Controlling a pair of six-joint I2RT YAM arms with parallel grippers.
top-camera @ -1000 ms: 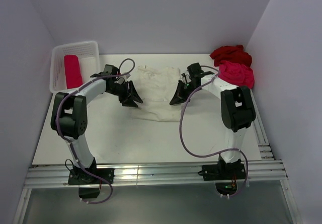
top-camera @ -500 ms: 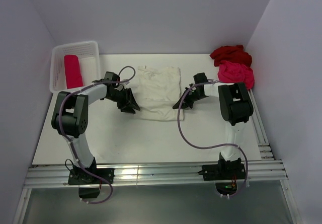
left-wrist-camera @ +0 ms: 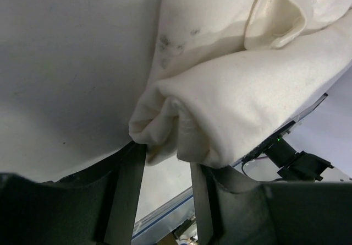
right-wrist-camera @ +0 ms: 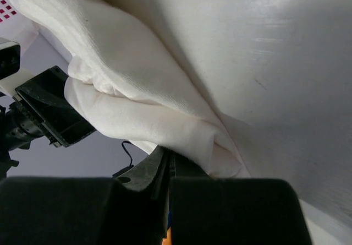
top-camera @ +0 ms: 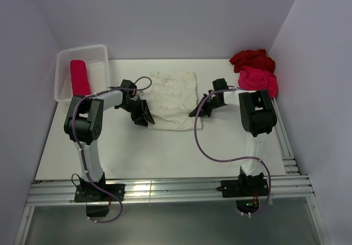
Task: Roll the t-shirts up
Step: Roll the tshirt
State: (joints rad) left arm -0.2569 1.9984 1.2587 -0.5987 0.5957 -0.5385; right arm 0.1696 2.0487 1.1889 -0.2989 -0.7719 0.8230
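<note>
Cream-white t-shirt (top-camera: 175, 93) at mid-tabletop, far part spread flat, near edge turned over into a thick soft roll running between the two hands. Faint grey specks on the fabric beside the roll, seen from the left wrist.

Left hand (left-wrist-camera: 168, 158) at the near-left corner of the roll: fingers (left-wrist-camera: 129, 190) part open around a bunched fold of cloth, not yet closed on it, just above the tabletop (top-camera: 165, 151).

Right hand (right-wrist-camera: 166, 165) at the near-right corner: fingers almost together, clamped on the thin edge of the same shirt, with the cloth folding away above them toward the left arm.

Dark red t-shirt (top-camera: 252, 59) crumpled in the far right corner; pink-red t-shirt (top-camera: 258, 80) heaped just in front of it and touching it, both well apart from the cream-white one.

Rolled pink-red t-shirt (top-camera: 80, 77) lying lengthwise inside the white slatted basket (top-camera: 82, 50) at the far left corner.

Both arms bent inward from their bases at the near edge, one on either side of the shirt.
</note>
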